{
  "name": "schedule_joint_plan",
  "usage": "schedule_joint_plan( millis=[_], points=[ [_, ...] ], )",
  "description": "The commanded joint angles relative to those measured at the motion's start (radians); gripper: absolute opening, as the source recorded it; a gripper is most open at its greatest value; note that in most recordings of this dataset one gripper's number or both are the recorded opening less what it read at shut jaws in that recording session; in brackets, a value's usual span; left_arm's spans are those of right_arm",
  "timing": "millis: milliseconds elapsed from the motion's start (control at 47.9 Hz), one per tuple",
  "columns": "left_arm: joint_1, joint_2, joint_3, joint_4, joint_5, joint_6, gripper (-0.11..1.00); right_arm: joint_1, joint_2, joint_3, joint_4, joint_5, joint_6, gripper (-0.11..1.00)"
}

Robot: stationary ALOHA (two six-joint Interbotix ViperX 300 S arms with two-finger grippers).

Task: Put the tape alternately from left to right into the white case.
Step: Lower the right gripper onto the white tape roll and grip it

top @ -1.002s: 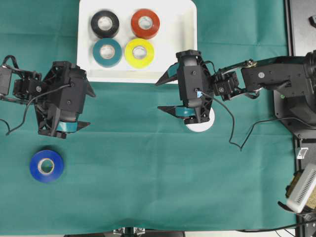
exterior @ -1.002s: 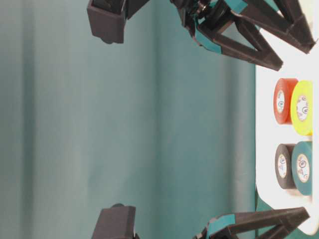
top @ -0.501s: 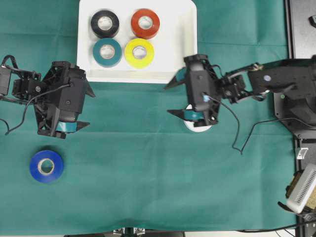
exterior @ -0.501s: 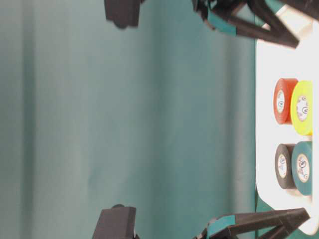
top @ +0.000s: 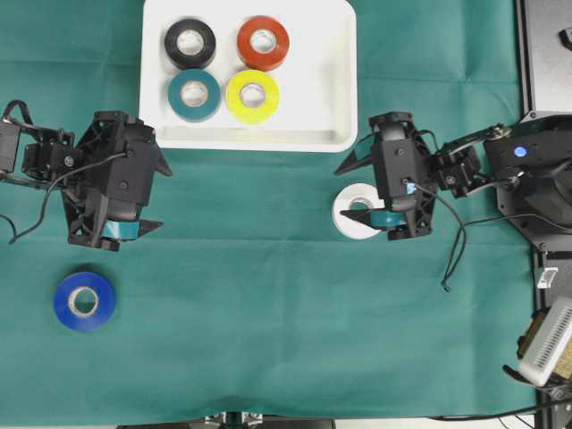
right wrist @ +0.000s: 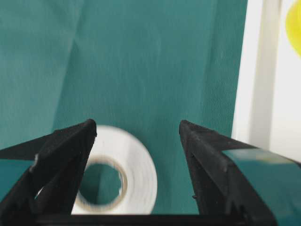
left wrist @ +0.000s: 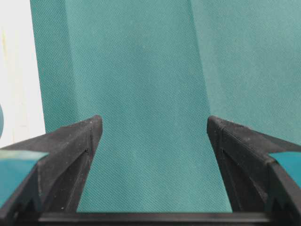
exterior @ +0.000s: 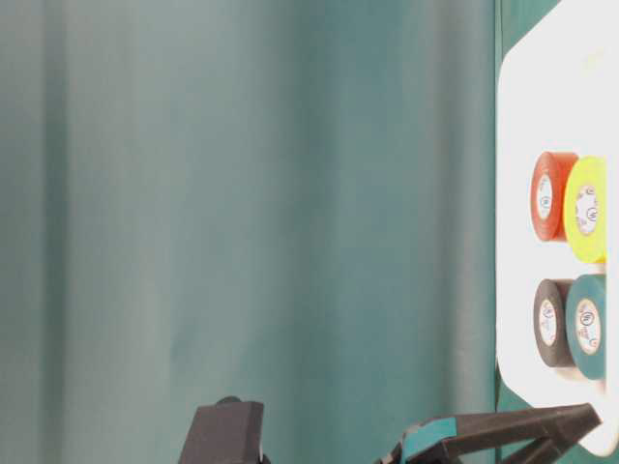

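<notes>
The right gripper (top: 360, 189) has been drawn back from the white case (top: 338, 89), jaws spread wide and empty, one finger over the white tape roll (top: 350, 212) just below that case. The left gripper (top: 154, 195) is held open, unmoved.

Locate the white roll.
Overhead view: the white roll lies on the green cloth, right of centre, below the case's right corner, partly under the open right pincer.

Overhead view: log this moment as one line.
white case: black, red, teal, yellow rolls inside | white roll: on cloth, right pincer open beside it | blue roll: on cloth | left pincer: open, empty
</notes>
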Motion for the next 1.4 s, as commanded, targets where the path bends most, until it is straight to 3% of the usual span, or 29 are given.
schedule_joint_plan(
  millis=[0, 438, 939, 1378],
  points=[
    [-0.003, -0.012, -0.014, -0.003, -0.008, 0.0, 0.55, 0.005, -0.029, 0.008, 0.003, 0.012, 0.006, 0.73],
    [-0.003, -0.011, -0.014, -0.003, -0.011, 0.0, 0.55, 0.005, -0.044, 0.026, 0.002, 0.04, 0.02, 0.73],
    [-0.003, -0.011, -0.009, -0.003, -0.025, 0.0, 0.55, 0.005, 0.08, 0.015, 0.003, 0.04, 0.023, 0.73],
    [-0.003, -0.012, -0.009, -0.003, -0.025, 0.0, 0.55, 0.003, 0.103, 0.002, 0.003, 0.04, 0.023, 0.73]
  ],
)
